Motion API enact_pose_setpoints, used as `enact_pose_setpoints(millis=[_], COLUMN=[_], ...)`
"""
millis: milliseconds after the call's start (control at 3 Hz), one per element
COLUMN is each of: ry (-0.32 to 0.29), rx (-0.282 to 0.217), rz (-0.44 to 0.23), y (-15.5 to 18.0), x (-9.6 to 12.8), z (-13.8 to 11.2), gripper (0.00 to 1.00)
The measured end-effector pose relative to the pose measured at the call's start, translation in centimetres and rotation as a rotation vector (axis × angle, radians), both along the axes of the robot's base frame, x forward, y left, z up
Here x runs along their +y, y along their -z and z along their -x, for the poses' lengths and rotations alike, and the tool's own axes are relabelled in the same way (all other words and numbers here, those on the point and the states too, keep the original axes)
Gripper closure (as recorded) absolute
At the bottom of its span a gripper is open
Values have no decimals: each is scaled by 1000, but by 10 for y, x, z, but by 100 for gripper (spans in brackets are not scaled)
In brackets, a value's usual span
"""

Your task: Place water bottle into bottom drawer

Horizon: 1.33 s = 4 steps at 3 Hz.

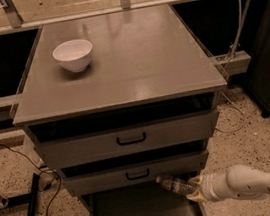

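The gripper is clenched on the base end of the water bottle. It holds the bottle nearly level above the right rear corner of the open bottom drawer, with the cap pointing in over the drawer floor.

The main risk is the cap end. It sits just under the front of the middle drawer, right above the bottom drawer, so lifting or pushing further back could knock the bottle against that front and twist it in the grasp.

The bottle also hangs close to the bottom drawer's right wall. Let go here, it could catch the rim and tip out onto the floor. A ribbed round bottle dropped level will likely roll across the drawer.

The bowl on the table, far above the bottom drawer, is in no danger.
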State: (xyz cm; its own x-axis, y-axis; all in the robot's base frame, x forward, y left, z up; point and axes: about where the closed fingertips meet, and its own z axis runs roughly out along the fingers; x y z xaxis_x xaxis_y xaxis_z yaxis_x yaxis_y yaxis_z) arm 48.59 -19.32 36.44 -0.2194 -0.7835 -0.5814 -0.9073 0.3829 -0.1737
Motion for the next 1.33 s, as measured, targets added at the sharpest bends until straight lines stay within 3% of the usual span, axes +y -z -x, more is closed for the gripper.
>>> enact_pose_setpoints(millis=[667,1333], ry=[-45,-56], rx=[59,78], rz=[-108,-103], y=[57,73], x=[4,12], z=[13,12], gripper=[100,100])
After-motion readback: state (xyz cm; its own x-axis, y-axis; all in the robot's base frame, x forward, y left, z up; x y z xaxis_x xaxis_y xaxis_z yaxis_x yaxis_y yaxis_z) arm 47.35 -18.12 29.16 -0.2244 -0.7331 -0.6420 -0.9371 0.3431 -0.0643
